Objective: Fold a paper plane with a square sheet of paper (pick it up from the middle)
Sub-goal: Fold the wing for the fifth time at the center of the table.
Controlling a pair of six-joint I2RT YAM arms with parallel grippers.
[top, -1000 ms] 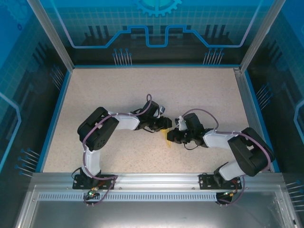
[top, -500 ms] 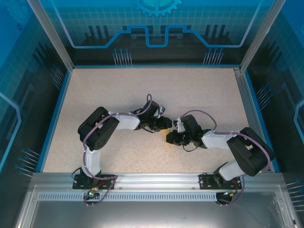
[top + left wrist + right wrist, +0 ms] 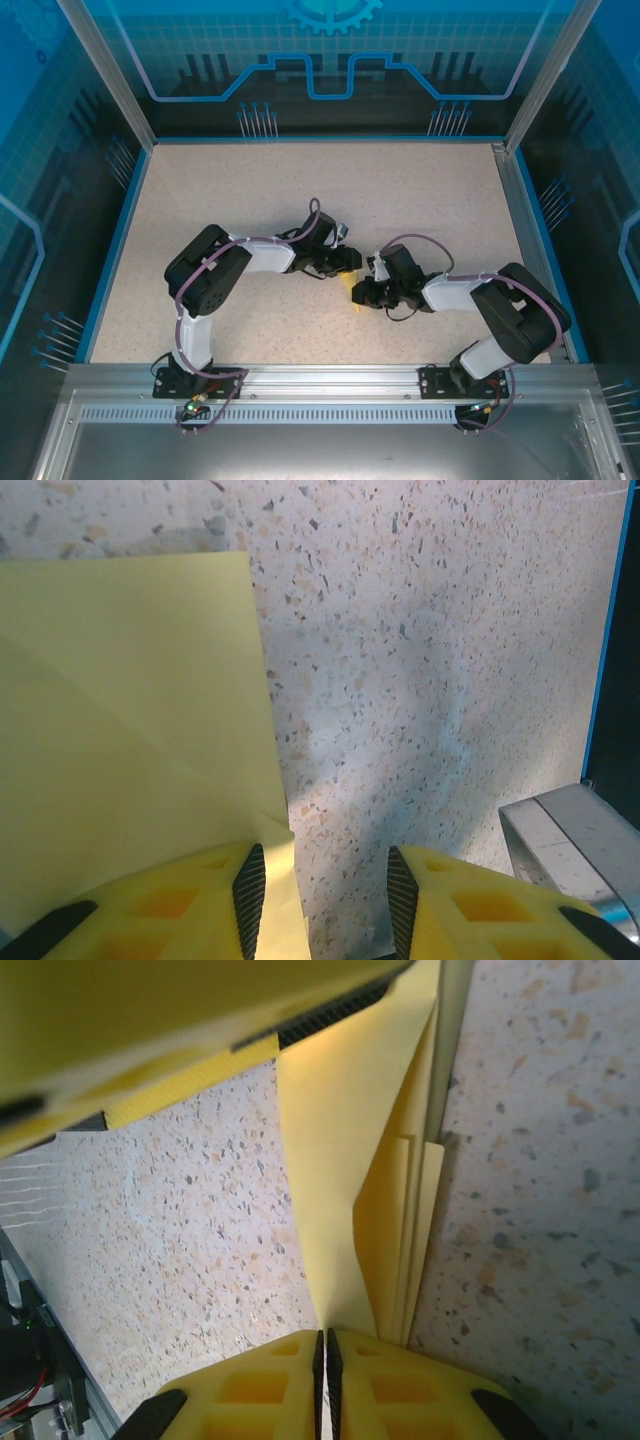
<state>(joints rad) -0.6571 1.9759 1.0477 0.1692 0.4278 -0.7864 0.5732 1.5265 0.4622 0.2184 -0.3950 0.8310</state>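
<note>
Right claw [image 3: 322, 1345] pinches the square sheet of paper [image 3: 340, 1180], already creased into several layers, while left claw [image 3: 325, 880] hangs half-open above it; finishing folds likely remain.

You have two arms: left arm [image 3: 215, 272], right arm [image 3: 505, 315]. Two grippers: left gripper [image 3: 325, 880], right gripper [image 3: 322, 1345]. One folded yellow paper [image 3: 335, 1160]. One speckled table [image 3: 250, 180].
</note>
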